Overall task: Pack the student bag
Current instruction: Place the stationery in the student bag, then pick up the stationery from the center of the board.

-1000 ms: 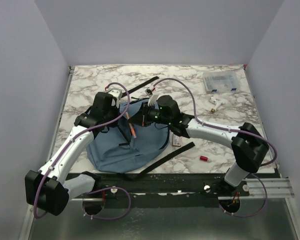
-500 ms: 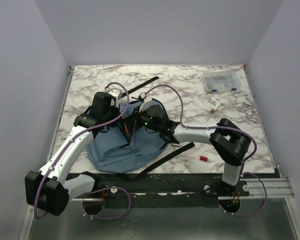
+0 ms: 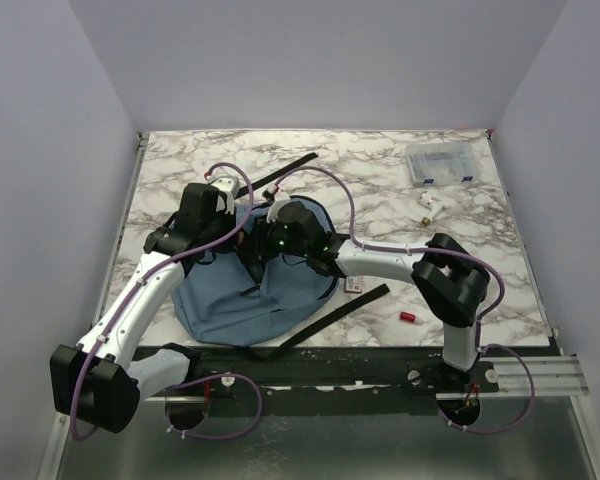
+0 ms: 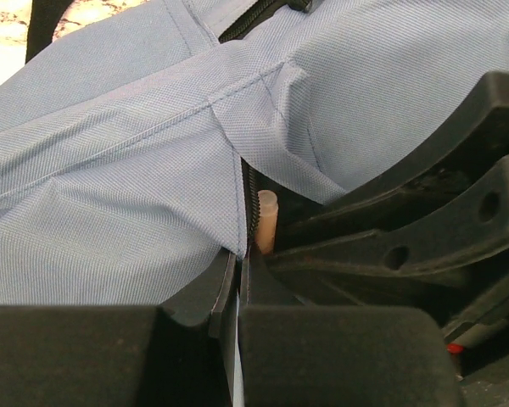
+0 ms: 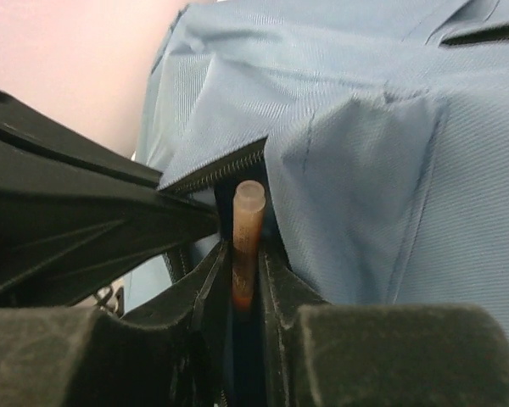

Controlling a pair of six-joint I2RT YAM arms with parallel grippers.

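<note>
The bag [image 3: 235,295] was a soft grey-blue, with a dark zip [image 5: 216,167] and black straps [image 3: 345,310]. The table [image 3: 380,180] under it was white with grey and brown swirls, like marble. The arms [image 3: 140,290] over the bag were white and black, with purple wires [image 3: 330,172]. A pen [image 5: 246,246] at the bag's zip was orange-brown with a pale tip. Right of the bag lay a small red thing [image 3: 409,317]. Further right, a see-through box [image 3: 442,164] had blue bits.
</note>
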